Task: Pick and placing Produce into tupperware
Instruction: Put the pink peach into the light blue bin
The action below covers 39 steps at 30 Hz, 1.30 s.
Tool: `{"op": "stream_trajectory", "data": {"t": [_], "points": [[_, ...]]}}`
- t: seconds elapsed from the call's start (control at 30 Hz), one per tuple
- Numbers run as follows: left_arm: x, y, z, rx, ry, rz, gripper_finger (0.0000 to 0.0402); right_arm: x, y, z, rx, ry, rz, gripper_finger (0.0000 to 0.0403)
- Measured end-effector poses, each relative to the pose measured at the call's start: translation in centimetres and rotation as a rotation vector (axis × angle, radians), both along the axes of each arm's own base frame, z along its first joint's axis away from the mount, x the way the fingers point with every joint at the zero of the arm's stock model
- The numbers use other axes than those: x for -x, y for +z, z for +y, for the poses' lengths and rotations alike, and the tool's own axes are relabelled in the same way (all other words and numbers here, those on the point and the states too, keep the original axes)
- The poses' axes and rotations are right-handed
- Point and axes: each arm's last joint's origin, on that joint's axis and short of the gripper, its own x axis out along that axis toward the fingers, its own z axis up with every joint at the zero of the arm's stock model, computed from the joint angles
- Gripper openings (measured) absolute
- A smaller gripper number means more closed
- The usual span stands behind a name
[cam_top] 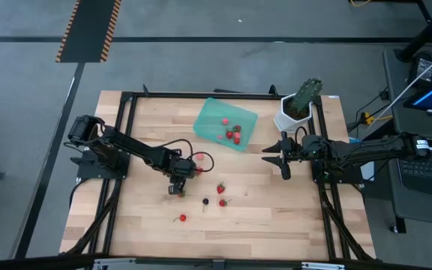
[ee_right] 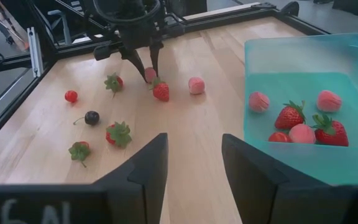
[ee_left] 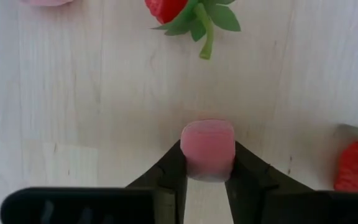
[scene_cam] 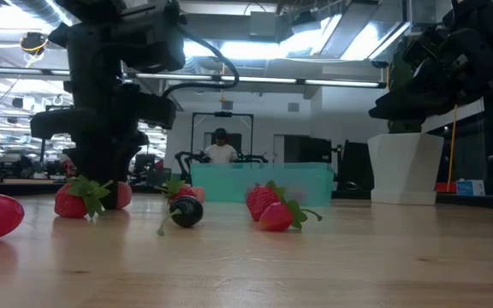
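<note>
Pale butcher-block wood forms the tabletop (cam_top: 276, 217), framed by black rails. At its far edge a shallow translucent teal plastic tupperware (cam_top: 205, 118) with rounded corners holds pink and red berry pieces (ee_right: 303, 124). Nearer, glossy red strawberries with green leafy tops (ee_right: 118, 133) lie scattered. The left gripper (ee_left: 207, 177) pinches a smooth pale pink berry (ee_left: 207, 147) on the wood. The right gripper (ee_right: 194, 163) hovers parted, holding nothing, beside the container.
</note>
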Motion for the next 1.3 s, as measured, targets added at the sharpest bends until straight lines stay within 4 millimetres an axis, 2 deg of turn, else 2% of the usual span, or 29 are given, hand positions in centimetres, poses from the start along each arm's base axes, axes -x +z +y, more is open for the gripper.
{"op": "stream_trajectory", "data": {"t": [0.27, 0.4, 0.7, 1.07, 1.3], "points": [[0.1, 0.3, -0.2, -0.009, -0.026, -0.015, 0.0073, 0.0, 0.0, 0.0, 0.000, 0.000, 0.000, 0.0154], [0.6, 1.2, -0.3, 0.002, -0.033, -0.032, 0.0073, 0.0, 0.0, 0.0, 0.000, 0.000, 0.002, 0.0154], [1.5, 5.3, -0.3, 0.017, -0.086, -0.202, 0.0073, 0.0, -0.1, 0.0, -0.001, 0.000, 0.009, 0.0154], [3.5, 9.9, 0.1, -0.001, -0.119, -0.408, 0.0073, 0.0, -0.1, 0.0, -0.001, 0.000, 0.010, 0.0154], [5.1, 12.0, 0.1, -0.018, -0.129, -0.530, 0.0073, 0.0, -0.1, 0.0, -0.001, 0.000, 0.011, 0.0154]]}}
